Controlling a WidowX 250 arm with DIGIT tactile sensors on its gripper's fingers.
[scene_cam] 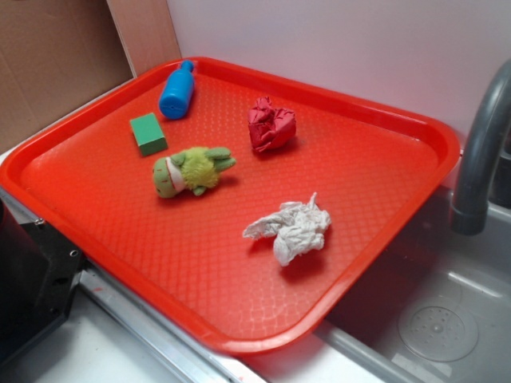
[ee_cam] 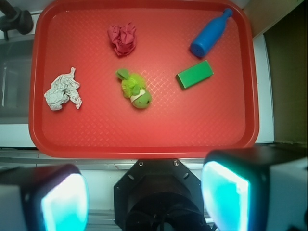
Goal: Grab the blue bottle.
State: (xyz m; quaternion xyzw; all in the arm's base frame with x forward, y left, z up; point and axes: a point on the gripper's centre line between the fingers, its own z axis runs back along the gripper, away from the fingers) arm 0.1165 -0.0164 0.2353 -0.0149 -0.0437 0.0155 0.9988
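Note:
The blue bottle (scene_cam: 177,90) lies on its side at the far left corner of the red tray (scene_cam: 447,144), cap toward the corner. In the wrist view the blue bottle (ee_cam: 210,34) is at the upper right of the tray (ee_cam: 144,150). My gripper (ee_cam: 144,197) hangs high above the tray's near edge, over the black robot base, far from the bottle. Its two fingers (ee_cam: 226,197) stand wide apart with nothing between them. The gripper does not show in the exterior view.
On the tray lie a green block (ee_cam: 194,74) just beside the bottle, a green plush toy (ee_cam: 134,89), a crumpled red cloth (ee_cam: 122,38) and a crumpled white cloth (ee_cam: 62,90). A grey faucet (scene_cam: 479,152) and sink (scene_cam: 431,319) adjoin the tray.

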